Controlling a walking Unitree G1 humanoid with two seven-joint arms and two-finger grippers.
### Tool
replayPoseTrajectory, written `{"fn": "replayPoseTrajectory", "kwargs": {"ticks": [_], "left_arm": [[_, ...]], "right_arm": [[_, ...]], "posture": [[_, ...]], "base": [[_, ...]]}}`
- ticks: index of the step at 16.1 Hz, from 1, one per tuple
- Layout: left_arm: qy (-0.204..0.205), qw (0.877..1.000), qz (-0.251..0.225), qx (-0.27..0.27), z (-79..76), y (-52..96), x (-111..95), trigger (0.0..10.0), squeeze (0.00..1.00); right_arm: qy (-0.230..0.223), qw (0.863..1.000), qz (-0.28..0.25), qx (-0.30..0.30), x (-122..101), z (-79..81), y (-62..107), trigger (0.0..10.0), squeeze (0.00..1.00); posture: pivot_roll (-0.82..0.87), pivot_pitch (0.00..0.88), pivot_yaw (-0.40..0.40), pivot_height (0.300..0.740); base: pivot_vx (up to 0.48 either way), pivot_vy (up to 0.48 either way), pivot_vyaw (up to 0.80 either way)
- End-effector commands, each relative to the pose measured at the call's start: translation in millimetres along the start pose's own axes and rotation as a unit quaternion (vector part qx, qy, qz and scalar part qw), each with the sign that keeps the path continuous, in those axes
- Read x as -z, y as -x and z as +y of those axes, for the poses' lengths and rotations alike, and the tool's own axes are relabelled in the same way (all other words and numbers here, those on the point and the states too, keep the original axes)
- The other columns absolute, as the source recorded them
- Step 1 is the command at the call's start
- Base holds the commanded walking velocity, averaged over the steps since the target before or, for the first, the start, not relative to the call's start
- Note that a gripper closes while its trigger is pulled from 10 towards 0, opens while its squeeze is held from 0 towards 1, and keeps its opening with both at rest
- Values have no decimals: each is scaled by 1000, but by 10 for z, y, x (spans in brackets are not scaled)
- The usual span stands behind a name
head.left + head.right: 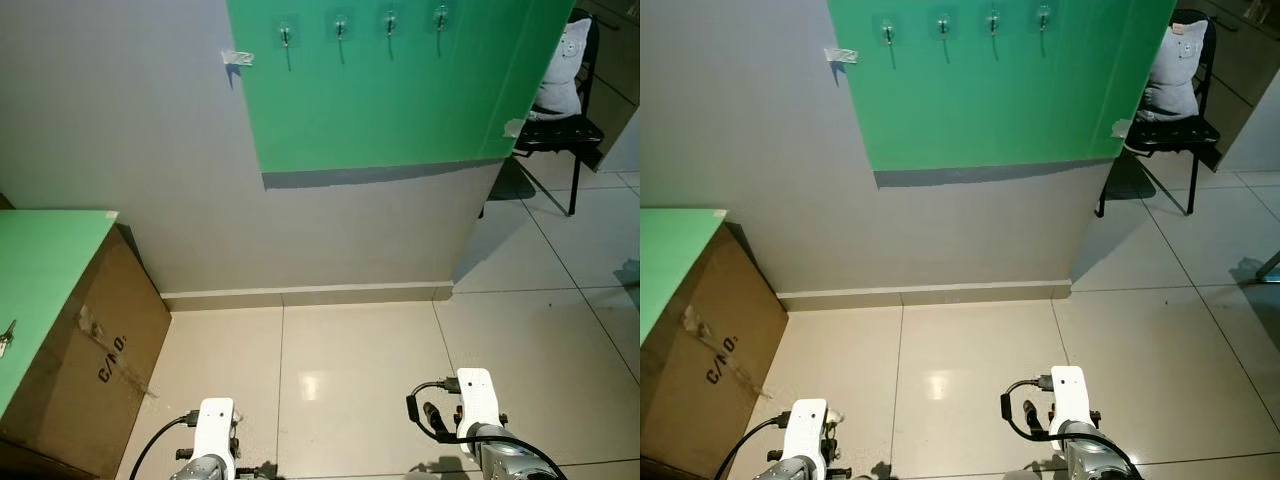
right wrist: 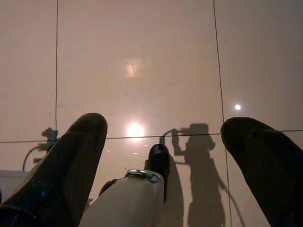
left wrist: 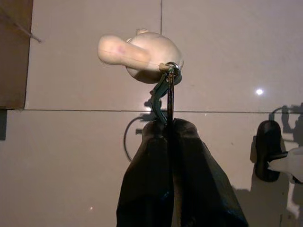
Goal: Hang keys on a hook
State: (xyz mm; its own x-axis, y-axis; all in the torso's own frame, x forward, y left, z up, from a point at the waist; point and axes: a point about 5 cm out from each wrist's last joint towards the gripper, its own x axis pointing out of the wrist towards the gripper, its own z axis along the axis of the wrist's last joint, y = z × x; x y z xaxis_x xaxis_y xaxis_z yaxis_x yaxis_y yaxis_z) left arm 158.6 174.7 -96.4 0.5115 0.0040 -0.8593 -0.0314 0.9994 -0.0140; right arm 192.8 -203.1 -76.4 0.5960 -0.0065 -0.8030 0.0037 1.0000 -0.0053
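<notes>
1. Left claw (image 3: 169, 130): fingers pressed together on the keys (image 3: 169, 92), high over the tiled floor (image 1: 350, 370).
2. Keys: ring carries a pale plush charm (image 3: 137, 49), hanging beyond the fingertips.
3. Right claw (image 2: 163, 142): fingers spread apart, holding nothing, above the floor.
4. Hooks (image 1: 339, 27): four in a row on the green panel (image 1: 400, 100), high on the wall ahead.

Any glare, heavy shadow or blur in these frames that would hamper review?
Left eye view: sharp, with a soft lamp reflection on the floor tiles. Left wrist view: dim; the keys in the left tool are nearly silhouetted. Right wrist view: dark, glare spot by the right tool, hard shadows.
</notes>
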Motion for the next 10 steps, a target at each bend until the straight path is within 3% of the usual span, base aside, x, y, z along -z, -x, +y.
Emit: {"fn": "replayPoseTrajectory", "kwargs": {"ticks": [1, 5, 6, 7, 10], "left_arm": [[3, 1000, 1, -4, 35, 0, -13, 0, 0], [32, 999, 1, 4, 7, -10, -54, 0, 0], [83, 996, 0, -13, 56, -14, -86, 0, 0], [89, 996, -2, -13, 66, -16, -110, 0, 0], [59, 998, -1, -1, 26, -21, -123, 0, 0]], "right_arm": [[-18, 1000, 2, -6, 35, 19, 4, 10000, 1000], [-18, 1000, 4, -15, 42, 37, 3, 10000, 1000], [-15, 1000, 6, -17, 48, 38, 4, 10000, 1000], [-4, 1000, 10, -21, 55, 44, 4, 10000, 1000], [-1, 1000, 12, -18, 48, 19, 5, 10000, 1000]], "posture": [[-239, 28, 81, 740], [-231, 23, 75, 740], [-228, 18, 71, 740], [-226, 19, 65, 740], [-212, 28, 37, 740]], "base": [[0, 0, 0], [0, 0, 0], [0, 0, 0], [0, 0, 0], [0, 0, 0]]}}
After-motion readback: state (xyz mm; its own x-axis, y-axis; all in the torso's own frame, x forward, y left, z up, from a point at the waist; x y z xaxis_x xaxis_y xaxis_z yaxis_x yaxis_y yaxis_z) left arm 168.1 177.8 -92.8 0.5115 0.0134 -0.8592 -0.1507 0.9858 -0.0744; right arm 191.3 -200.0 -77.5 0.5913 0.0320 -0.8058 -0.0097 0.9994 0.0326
